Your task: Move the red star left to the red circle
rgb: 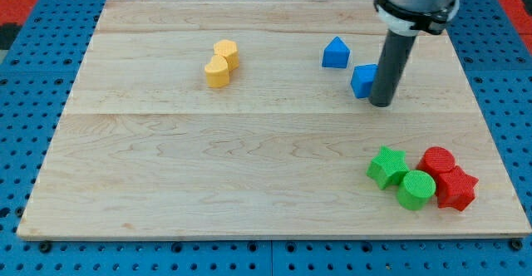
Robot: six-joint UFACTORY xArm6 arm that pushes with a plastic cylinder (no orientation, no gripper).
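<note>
The red star [456,188] lies at the view's bottom right, near the board's right edge. The red circle [436,160] touches it just above and to its left. A green circle [416,190] sits against the star's left side, and a green star [387,166] lies left of the red circle. My tip [381,103] rests on the board well above this cluster, right beside a blue cube [363,81] at the view's upper right.
A blue triangle [335,52] lies left of the blue cube. A yellow hexagon [225,53] and a yellow heart-like block [217,72] touch each other at the upper middle left. The wooden board [166,168] sits on a blue pegboard.
</note>
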